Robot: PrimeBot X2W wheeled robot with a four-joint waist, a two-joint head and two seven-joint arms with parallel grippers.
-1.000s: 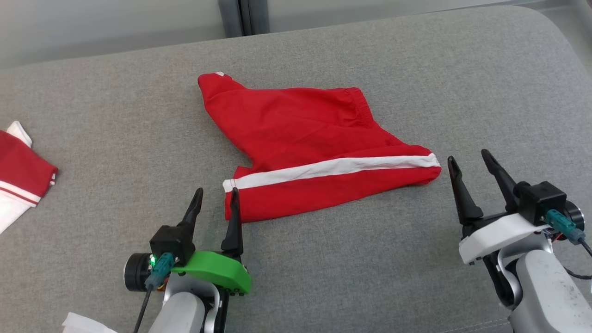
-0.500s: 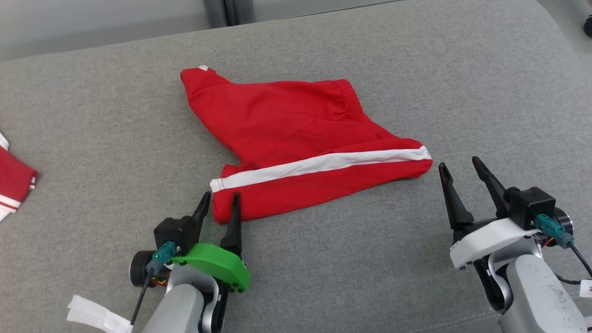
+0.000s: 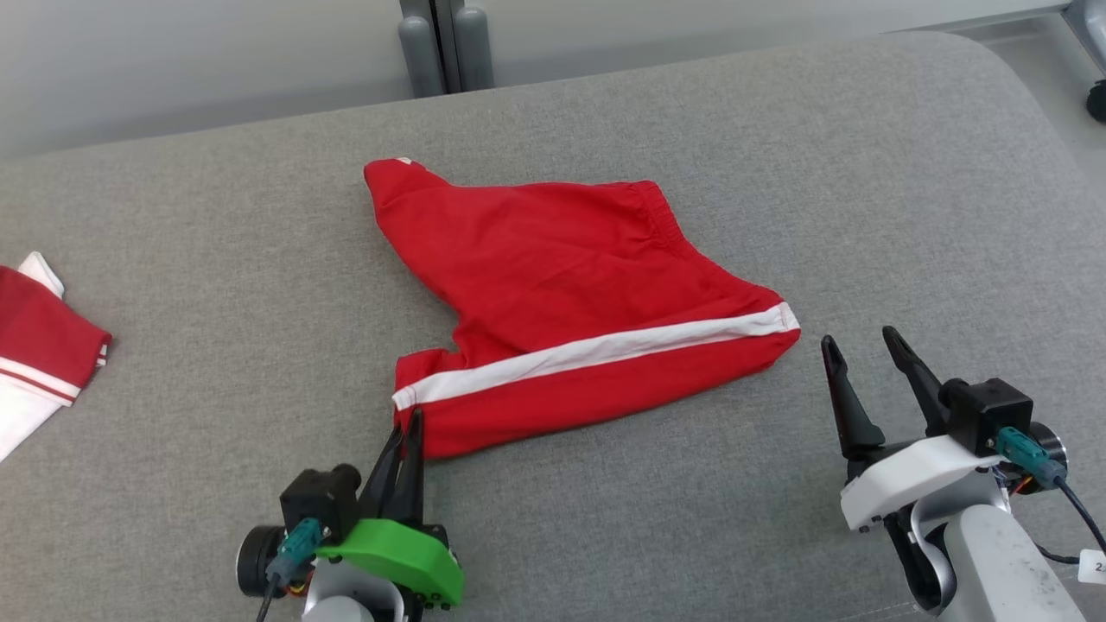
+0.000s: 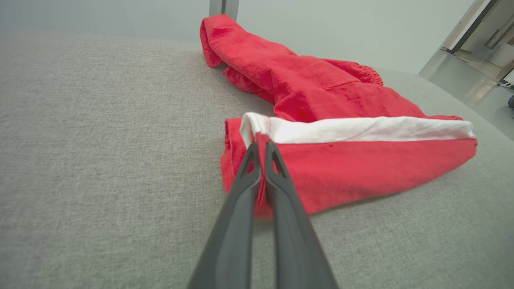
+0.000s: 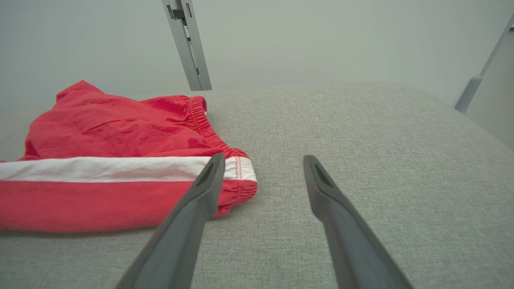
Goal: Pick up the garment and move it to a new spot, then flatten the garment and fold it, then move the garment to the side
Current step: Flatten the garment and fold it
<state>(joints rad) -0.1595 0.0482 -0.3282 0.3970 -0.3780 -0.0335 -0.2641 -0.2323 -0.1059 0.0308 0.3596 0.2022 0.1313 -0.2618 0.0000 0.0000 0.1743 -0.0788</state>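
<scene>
Left tool (image 3: 411,422) just shut, pinching white-striped hem corner of soft red garment (image 3: 553,276); right tool (image 3: 860,339) stayed wide open & empty over grey woven table (image 3: 216,216).

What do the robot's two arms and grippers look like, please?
Each gripper ends in two long, dark, tapering fingers. The left gripper has a green cover, the right gripper a white cover. Beside each sits a black block with a teal plug and a dark cable. The right forearm is pale grey.
</scene>
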